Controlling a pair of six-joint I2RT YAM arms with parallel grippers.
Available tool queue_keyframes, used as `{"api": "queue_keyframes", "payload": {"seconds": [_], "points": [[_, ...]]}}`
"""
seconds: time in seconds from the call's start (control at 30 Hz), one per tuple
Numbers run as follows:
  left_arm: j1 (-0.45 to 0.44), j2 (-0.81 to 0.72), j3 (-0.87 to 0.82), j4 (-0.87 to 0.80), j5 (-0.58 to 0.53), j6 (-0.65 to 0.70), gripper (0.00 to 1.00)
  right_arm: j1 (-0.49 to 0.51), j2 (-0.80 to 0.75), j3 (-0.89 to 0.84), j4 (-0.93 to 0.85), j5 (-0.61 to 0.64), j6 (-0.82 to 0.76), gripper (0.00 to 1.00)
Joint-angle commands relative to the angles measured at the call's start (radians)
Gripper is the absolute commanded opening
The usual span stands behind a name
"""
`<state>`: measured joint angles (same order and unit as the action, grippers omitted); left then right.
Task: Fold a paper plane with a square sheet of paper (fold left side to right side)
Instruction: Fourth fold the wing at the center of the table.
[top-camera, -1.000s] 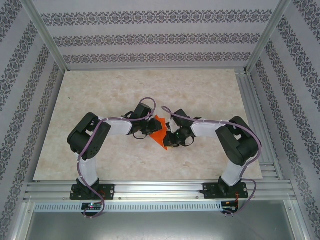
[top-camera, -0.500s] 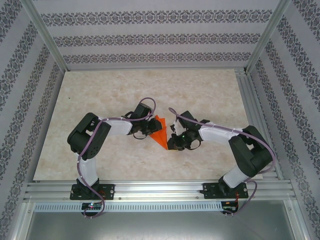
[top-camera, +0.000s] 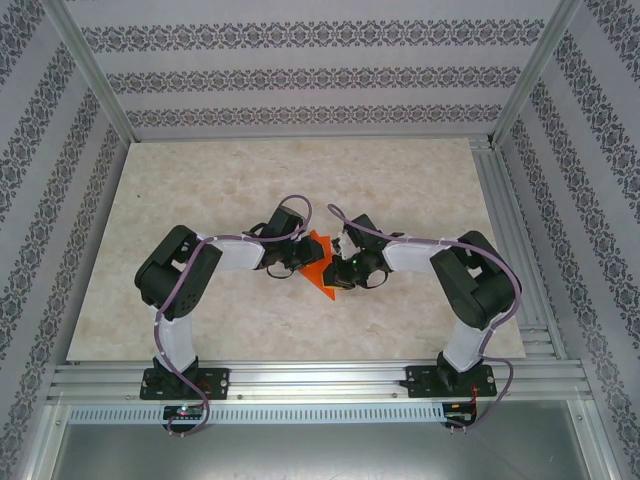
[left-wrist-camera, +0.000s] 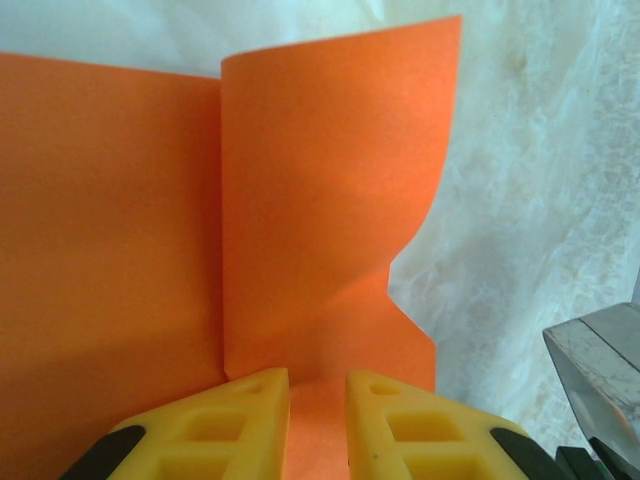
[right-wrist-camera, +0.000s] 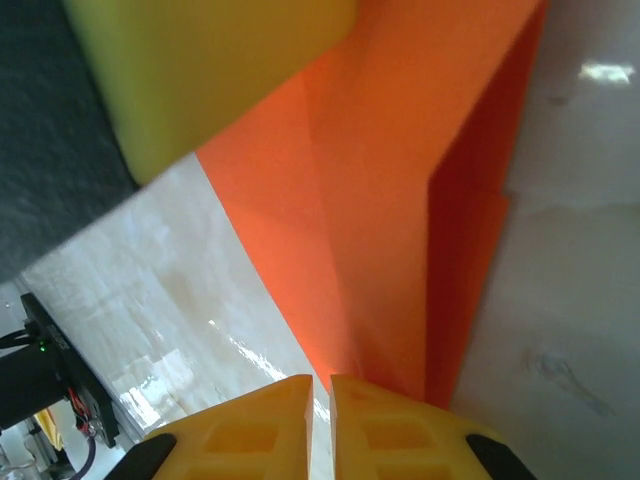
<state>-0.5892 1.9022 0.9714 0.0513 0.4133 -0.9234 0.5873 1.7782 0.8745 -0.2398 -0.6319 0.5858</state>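
Observation:
The square sheet of paper (top-camera: 316, 268), bright orange and folded to a pointed shape, lies on the table between my two grippers. In the left wrist view the paper (left-wrist-camera: 320, 200) has one flap curling upward beside a flat layer. My left gripper (top-camera: 298, 262) rests on the paper's left side. Its yellow fingers (left-wrist-camera: 240, 420) stand a narrow gap apart, with flat paper showing between them and nothing pinched. My right gripper (top-camera: 338, 275) sits at the narrow end of the paper (right-wrist-camera: 400, 200). Its fingers (right-wrist-camera: 400, 430) are almost touching, one tip on the paper and table showing in the slit.
The marbled table board (top-camera: 200, 190) has free room all around the paper. An aluminium rail (top-camera: 320, 378) runs along the near edge by the arm bases. Frame posts and patterned walls (top-camera: 320, 70) close in the back and sides.
The right arm swung out to the right, uncovering the paper's lower point, then came back onto the paper. The left arm has stayed put.

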Motion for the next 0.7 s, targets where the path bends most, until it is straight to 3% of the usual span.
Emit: {"api": "queue_keyframes", "payload": {"seconds": [0.0,0.4,0.67], "points": [[0.012,0.032,-0.006,-0.019,-0.038,0.020,0.24,0.004,0.018,-0.011,0.111,-0.043,0.013,0.13],[0.017,-0.005,0.008,-0.055,-0.041,0.041,0.25,-0.008,0.073,-0.043,0.045,0.001,-0.035,0.13],[0.037,-0.130,0.010,-0.054,-0.019,0.060,0.30,-0.018,0.068,-0.081,0.040,0.019,-0.050,0.12]]}}
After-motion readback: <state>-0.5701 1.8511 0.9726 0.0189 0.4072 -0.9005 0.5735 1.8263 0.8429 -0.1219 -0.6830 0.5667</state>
